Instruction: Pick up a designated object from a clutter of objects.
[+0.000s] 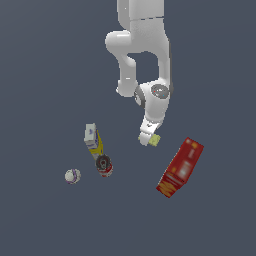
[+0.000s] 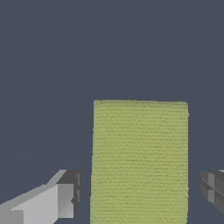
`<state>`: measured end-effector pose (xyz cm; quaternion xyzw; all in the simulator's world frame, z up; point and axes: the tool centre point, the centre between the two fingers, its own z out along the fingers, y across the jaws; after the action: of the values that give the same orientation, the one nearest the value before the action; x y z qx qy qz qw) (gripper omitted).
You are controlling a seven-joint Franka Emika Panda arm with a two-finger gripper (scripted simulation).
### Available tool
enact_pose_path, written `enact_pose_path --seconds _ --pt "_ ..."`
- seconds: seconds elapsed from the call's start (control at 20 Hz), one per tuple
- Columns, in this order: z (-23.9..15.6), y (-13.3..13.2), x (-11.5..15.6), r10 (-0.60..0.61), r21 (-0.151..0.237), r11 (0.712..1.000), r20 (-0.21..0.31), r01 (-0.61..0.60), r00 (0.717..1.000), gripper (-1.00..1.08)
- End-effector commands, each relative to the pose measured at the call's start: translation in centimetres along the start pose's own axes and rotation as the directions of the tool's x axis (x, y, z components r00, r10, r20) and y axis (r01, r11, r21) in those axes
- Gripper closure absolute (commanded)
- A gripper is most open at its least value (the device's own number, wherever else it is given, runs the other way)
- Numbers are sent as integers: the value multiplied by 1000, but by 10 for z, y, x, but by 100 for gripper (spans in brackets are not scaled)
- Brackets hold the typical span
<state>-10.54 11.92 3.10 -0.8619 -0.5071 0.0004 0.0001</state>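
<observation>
- One white arm [image 1: 142, 45] reaches down from the top of the exterior view, its gripper [image 1: 148, 139] low over the dark floor [image 1: 45, 60]
- In the wrist view the gripper [image 2: 140, 192] has its fingers spread, one fingertip [image 2: 65, 197] on each side of the yellow-green block [image 2: 140, 162]; a thin gap shows between each pad and the block's long edges, so nothing is pinched
- From the exterior view the yellow-green block [image 1: 155, 140] peeks out just beside the gripper tip, near the middle of the scene
- Toward the exterior view's right of it lies the long red box [image 1: 180, 167], tilted on the floor and apart from the block
- Toward the exterior view's left lie the white-and-yellow box [image 1: 93, 140] and the red can [image 1: 104, 166], the can touching the box's lower end
- Farther to that side, a small whitish ball [image 1: 72, 176] sits alone, well apart from the gripper
</observation>
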Motion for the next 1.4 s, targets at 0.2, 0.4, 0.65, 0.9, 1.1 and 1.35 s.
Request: enact_pose_path --seconds 0.2,0.4,0.65,0.9,1.1,1.35 --pt "16 0 0 -2 -1 1000 0 2 1000 -92" --pt "17 0 0 -2 -1 1000 0 2 1000 108" --pt "17 0 0 -2 -1 1000 0 2 1000 108" --pt "15 1 0 -1 -3 1000 -2 1 1000 108" --pt "10 2 1 -1 -3 1000 -2 1 1000 108" --pt "-8 4 6 -2 -3 1000 -1 2 1000 108"
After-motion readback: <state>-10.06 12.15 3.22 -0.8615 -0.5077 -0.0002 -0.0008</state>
